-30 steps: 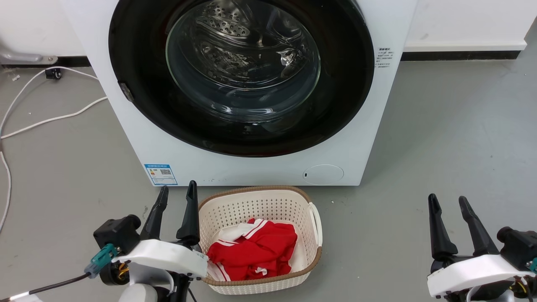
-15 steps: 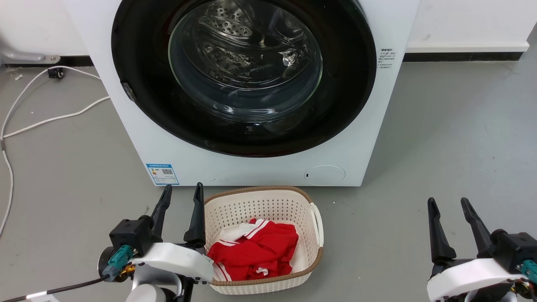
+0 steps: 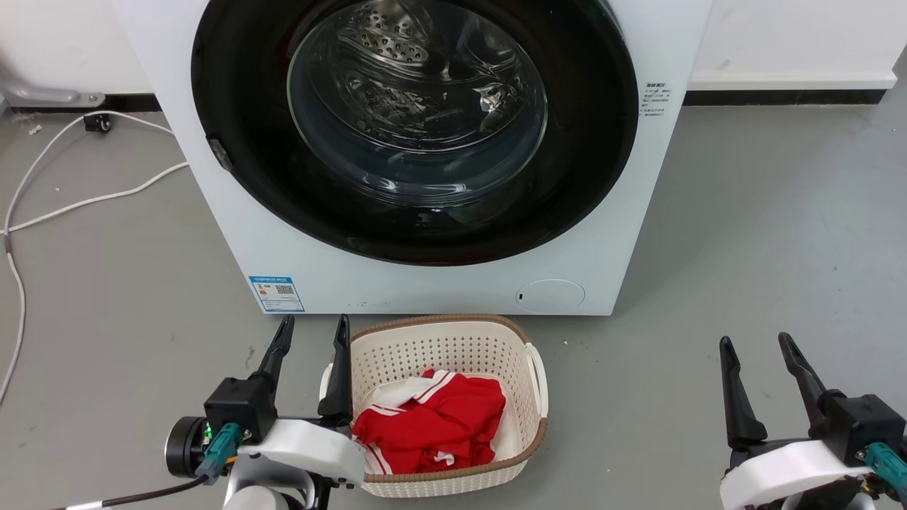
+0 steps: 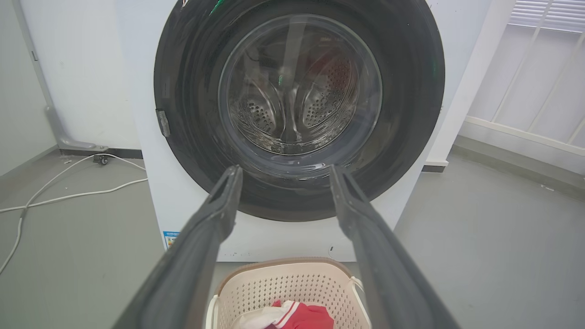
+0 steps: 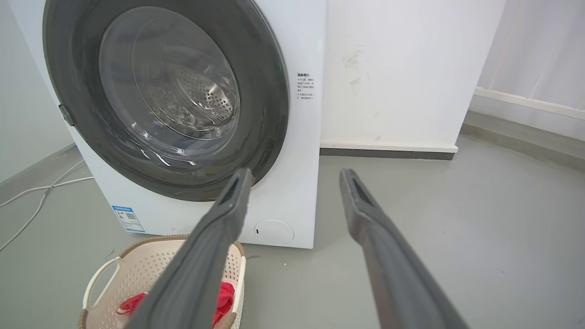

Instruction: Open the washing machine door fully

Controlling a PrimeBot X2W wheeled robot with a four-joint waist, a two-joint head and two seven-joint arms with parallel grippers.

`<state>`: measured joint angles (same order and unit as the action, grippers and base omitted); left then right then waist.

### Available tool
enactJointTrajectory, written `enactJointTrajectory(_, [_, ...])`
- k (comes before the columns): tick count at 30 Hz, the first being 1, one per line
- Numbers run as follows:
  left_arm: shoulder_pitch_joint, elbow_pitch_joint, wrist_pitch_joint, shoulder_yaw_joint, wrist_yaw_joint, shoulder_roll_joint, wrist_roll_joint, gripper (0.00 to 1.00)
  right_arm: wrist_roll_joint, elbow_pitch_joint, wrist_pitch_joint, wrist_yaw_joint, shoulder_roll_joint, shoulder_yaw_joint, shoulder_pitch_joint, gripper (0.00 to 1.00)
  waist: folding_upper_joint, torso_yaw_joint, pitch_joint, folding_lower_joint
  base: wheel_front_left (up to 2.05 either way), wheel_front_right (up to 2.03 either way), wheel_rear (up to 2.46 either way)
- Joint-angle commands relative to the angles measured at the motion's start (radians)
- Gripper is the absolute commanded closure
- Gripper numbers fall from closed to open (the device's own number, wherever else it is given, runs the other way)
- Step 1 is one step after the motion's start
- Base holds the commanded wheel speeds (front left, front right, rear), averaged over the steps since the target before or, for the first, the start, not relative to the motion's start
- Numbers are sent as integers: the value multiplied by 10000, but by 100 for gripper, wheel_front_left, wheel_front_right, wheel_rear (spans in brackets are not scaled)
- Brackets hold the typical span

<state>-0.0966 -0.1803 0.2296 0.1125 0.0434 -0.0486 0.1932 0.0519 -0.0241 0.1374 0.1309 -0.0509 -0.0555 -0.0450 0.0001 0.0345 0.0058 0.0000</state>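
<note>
Distance favours my open left claw, squarely facing the shut washing machine door; my open right claw sits aside.

Left hand, right hand agape

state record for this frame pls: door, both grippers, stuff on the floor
door: shut, flush with washer front
left gripper: open, empty, by basket left rim, short of door
right gripper: open, empty, right of basket, apart from it
basket: on floor before washer, red cloth inside
cable: white, on floor left of washer
task: door not yet opened; neither gripper touches it
</note>
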Motion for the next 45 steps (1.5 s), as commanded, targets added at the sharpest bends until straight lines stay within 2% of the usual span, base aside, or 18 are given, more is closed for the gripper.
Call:
enactJointTrajectory(1, [61, 32, 71, 10, -41, -25, -164, 0, -183, 97, 70, -3, 8, 3, -55, 0, -1, 3, -1, 0, 0, 0, 0])
enactJointTrajectory(18, [116, 87, 380, 139, -169, -27, -1149, 0, -1126, 229, 282, -5, 12, 67, -183, 0, -1, 68, -5, 0, 0, 0, 0])
enactJointTrajectory(41, [61, -67, 361, 95, -207, -27, -950, 0, -707, 111, 216, -5, 12, 37, -140, 0, -1, 73, 5, 0, 0, 0, 0])
enactJointTrajectory(42, [57, -73, 361, 96, -211, -27, -954, 0, -643, 90, 192, -5, 13, 26, -142, 22, -1, 73, 5, 0, 0, 0, 0])
enactJointTrajectory(43, [58, -75, 361, 90, -211, -27, -957, 0, -576, 75, 175, -5, 13, 30, -143, 67, -1, 72, 1, 0, 0, 0, 0])
enactJointTrajectory(44, [62, -78, 361, 86, -209, -27, -968, 0, -543, 66, 169, -3, 13, 38, -140, 100, -1, 69, -1, 0, 0, 0, 0])
enactJointTrajectory(45, [68, -80, 361, 82, -208, -27, -974, 0, -478, 46, 160, -5, 13, 46, -141, 100, -1, 66, -6, 0, 0, 0, 0])
